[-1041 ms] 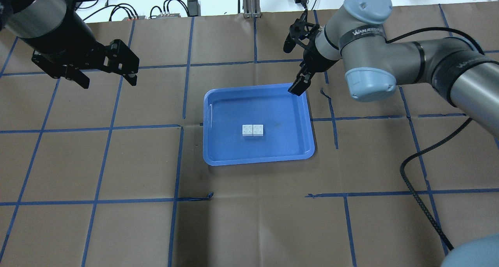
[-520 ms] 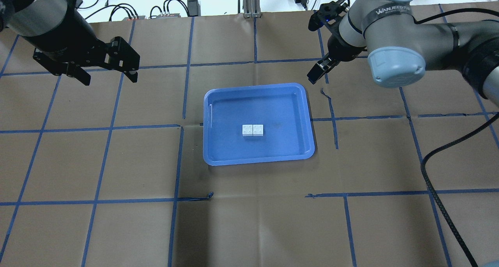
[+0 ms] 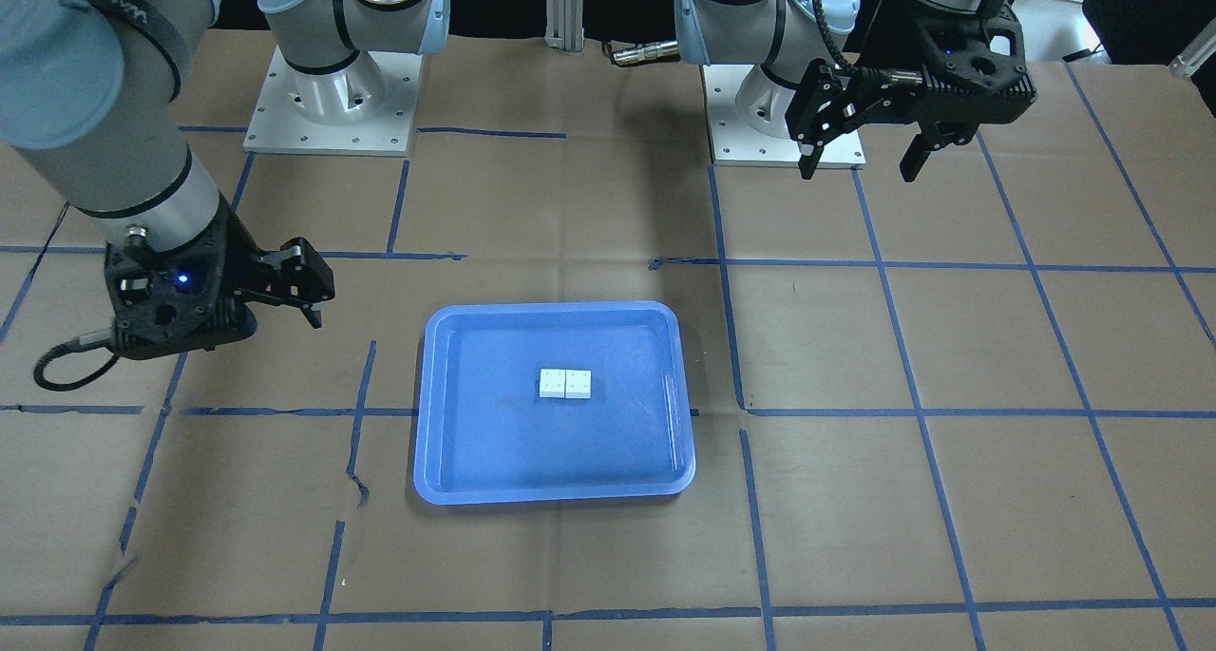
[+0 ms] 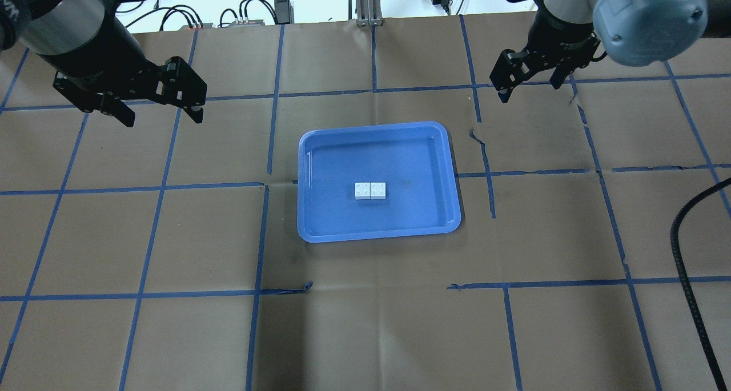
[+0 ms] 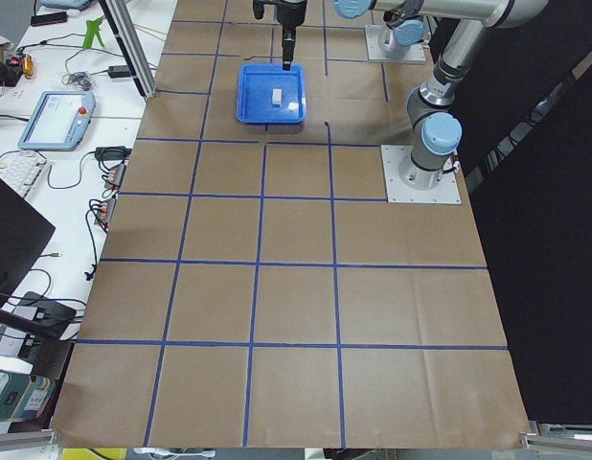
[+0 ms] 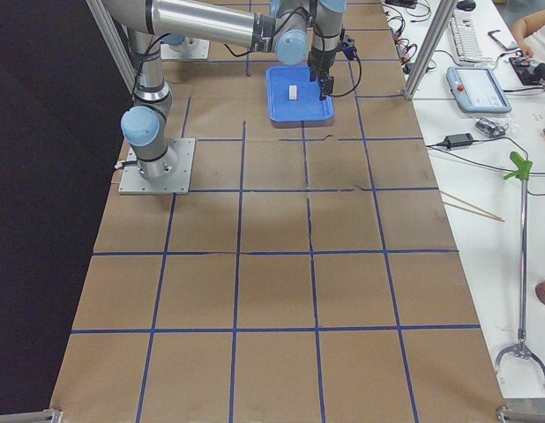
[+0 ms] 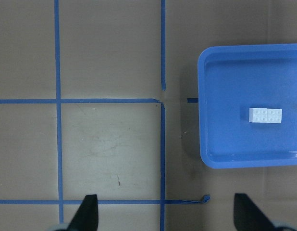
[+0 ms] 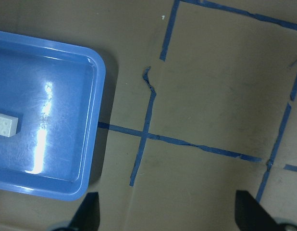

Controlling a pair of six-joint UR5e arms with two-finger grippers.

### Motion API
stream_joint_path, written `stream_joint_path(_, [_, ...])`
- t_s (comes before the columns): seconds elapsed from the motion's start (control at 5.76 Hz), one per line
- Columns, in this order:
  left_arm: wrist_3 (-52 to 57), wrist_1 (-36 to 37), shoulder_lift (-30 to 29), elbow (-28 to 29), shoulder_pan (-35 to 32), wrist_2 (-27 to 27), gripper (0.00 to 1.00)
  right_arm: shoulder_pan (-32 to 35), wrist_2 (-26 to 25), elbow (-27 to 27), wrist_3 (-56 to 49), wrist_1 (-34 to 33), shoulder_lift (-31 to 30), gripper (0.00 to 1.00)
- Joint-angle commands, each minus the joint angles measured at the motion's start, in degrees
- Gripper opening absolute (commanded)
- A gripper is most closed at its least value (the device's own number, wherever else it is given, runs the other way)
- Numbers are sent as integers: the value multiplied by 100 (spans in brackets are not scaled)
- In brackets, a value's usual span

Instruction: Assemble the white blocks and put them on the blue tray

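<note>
White blocks [image 4: 370, 190], two of them, sit side by side and touching, studs up, as one short bar near the middle of the single blue tray [image 4: 311, 234]. Bare tray floor shows around them on all four sides, so they stand apart from every rim. The tray lies flat on the desk [image 4: 365, 334], roughly central between my two arms.

I have two end effectors, and both hang over the desk outside the tray, on its far side. My left end effector [image 4: 161, 117] is well off to the left. My right end effector [image 4: 528, 89] is past the far right corner. Each has its fingers spread wide, gripping nothing, and each wrist view shows the two fingertips far apart. Neither touches the tray or the blocks.

Brown paper crossed by blue tape lines [image 4: 114, 189] shows between the tray's rim and each end effector. A black cable [image 4: 674, 234] curves along the right edge of the overhead view, well apart from the tray.
</note>
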Motion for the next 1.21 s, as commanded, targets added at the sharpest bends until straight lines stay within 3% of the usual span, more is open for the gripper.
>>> stream_joint_path(0.0, [-60,33,-105,-284,27,-29,100,-105,-73,-340,604,655,-278,100])
stream_joint_path(0.17, [18,33,-105,-242,105,-20,100,-53,-73,-332,1460,1110,-567,100])
stream_joint_path(0.35, [19,33,-105,-277,124,-29,100,104,5,-332,1851,1159,-613,100])
stream_joint_path(1.04, [-25,33,-123,-180,133,24,100,264,-12,-324,1811,1124,-587,100])
